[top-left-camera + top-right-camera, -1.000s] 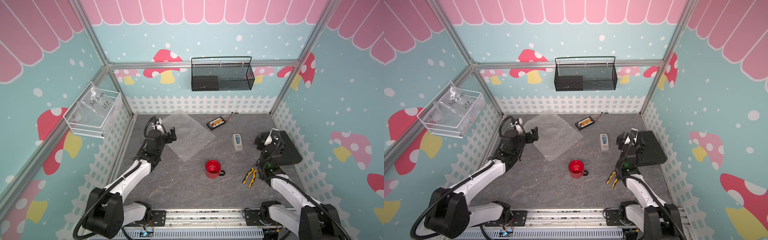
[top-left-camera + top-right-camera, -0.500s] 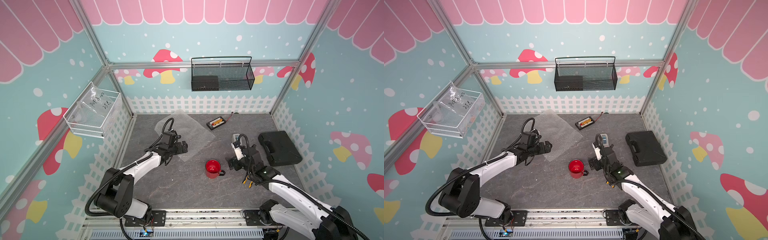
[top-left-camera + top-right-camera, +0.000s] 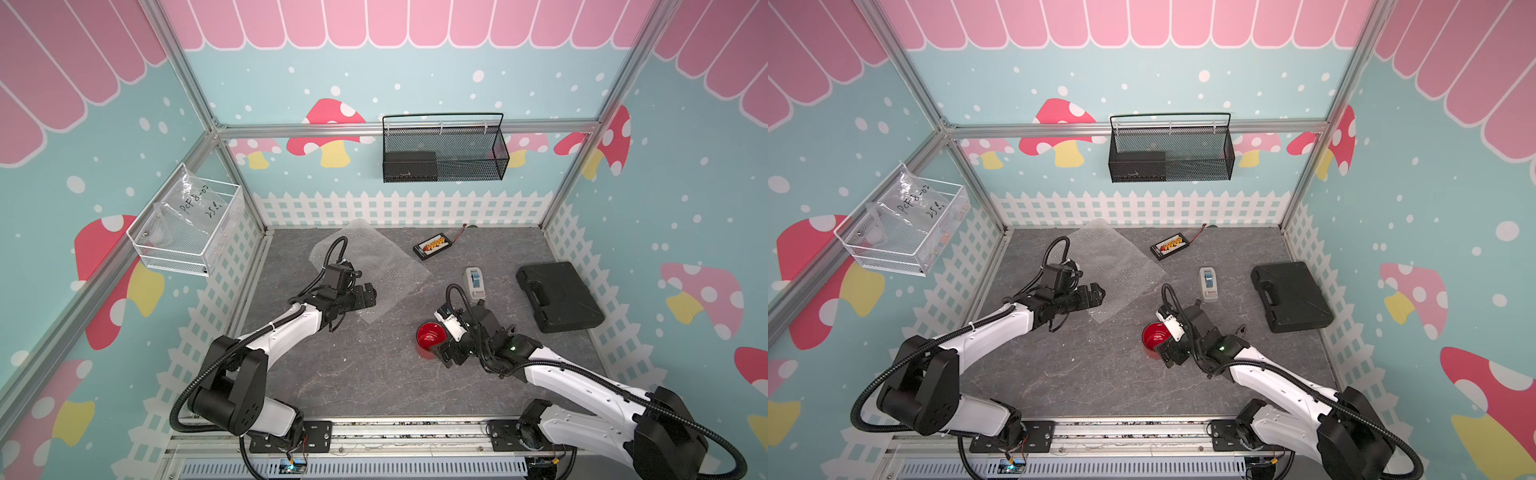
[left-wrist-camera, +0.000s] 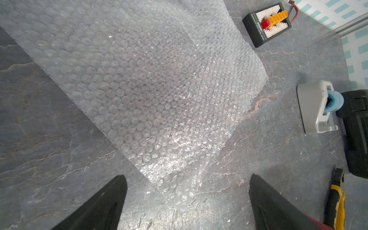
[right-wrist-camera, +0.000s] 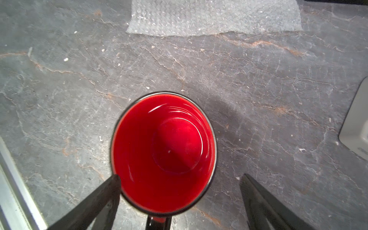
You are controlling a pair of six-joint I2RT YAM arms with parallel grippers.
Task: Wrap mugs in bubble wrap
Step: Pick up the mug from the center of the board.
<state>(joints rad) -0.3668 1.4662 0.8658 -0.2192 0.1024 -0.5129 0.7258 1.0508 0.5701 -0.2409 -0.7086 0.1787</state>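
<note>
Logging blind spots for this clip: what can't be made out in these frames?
- Mug handle: cut by the frame edge in the right wrist view; under the right gripper in both top views.
- Pliers: the handle ends are cut off in the left wrist view; the right arm mostly hides them from above.
- Dark box in the basket: mesh obscures what it is.
- Finger at the mug rim: contact unclear.
</note>
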